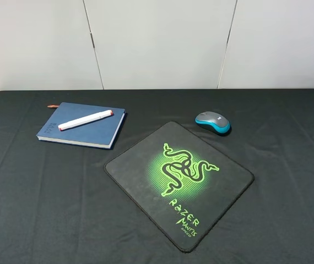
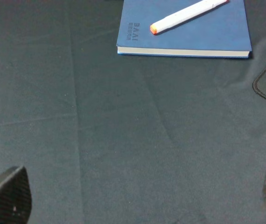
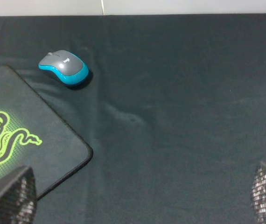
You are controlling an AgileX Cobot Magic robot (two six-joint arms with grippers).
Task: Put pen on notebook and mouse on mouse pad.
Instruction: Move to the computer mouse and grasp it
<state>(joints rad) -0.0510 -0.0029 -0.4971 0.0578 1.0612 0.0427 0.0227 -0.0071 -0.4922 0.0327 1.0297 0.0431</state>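
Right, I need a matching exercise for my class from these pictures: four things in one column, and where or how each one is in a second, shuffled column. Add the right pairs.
Column one
1. pen
2. notebook
3. mouse
4. pad

Column two
A. has a green snake logo on top
B. sits on the cloth, beside the pad and not on it
C. lies slantwise on a blue cover
D. carries a white thing on top

Pairs: 1-C, 2-D, 3-B, 4-A
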